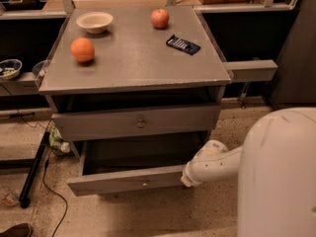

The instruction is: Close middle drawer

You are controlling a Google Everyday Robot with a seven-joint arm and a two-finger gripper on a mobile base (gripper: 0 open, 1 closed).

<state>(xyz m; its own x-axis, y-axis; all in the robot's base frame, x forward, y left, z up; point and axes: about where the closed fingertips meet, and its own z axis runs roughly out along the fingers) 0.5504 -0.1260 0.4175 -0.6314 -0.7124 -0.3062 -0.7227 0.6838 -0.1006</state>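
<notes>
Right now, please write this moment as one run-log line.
middle drawer: pulled out | end effector: at its front's right end | closing: not done
</notes>
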